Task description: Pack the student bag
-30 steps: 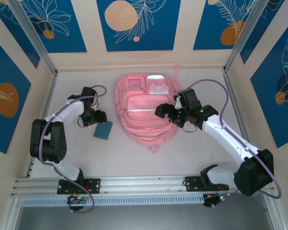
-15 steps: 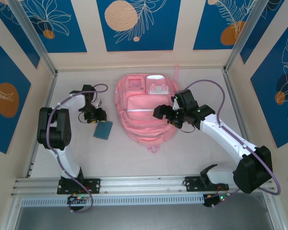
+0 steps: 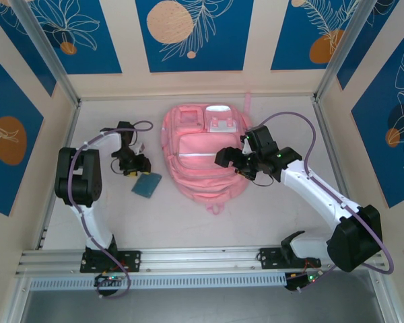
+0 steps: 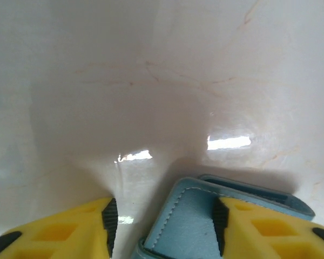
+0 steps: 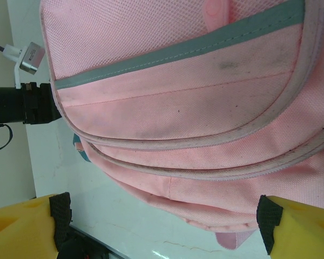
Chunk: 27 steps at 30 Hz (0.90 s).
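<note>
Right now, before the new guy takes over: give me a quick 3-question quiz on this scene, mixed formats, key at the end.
1. True or false: the blue case is already inside the backpack.
2. The right gripper is: A) shut on a strap; B) open over the backpack's front; C) open over the blue case.
3. Fill in: a corner of the blue case lies between the open fingers of the ___ gripper.

Key
1. False: it lies on the table, left of the backpack.
2. B
3. left gripper
</note>
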Each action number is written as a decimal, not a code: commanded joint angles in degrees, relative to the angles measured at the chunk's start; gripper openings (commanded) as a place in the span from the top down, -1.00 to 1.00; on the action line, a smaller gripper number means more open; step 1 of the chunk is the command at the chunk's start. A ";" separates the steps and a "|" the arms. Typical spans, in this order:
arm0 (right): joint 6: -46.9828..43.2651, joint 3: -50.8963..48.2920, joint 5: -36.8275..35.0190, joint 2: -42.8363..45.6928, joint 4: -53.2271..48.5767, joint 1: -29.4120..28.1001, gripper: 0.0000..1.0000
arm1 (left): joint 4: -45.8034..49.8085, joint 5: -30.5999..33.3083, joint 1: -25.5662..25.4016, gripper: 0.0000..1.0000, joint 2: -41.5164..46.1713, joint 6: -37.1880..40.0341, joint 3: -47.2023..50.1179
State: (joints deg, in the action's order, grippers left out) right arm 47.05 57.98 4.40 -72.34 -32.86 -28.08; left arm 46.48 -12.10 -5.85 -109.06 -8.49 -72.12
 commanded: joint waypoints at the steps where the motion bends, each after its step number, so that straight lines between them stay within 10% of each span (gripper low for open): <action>1: 0.13 0.34 -0.80 0.53 -1.15 -0.18 -0.81 | 2.30 1.29 0.32 -0.16 -0.81 0.63 -0.48; 27: 0.49 1.86 -3.46 -1.83 -0.93 -5.98 -0.70 | -1.21 4.84 -7.34 0.20 16.39 -16.56 18.27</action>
State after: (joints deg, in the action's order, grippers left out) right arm 47.13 58.15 2.76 -72.69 -32.86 -31.07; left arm 44.60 -9.30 -11.33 -95.46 -20.10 -56.10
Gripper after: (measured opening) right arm 0.852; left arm 0.413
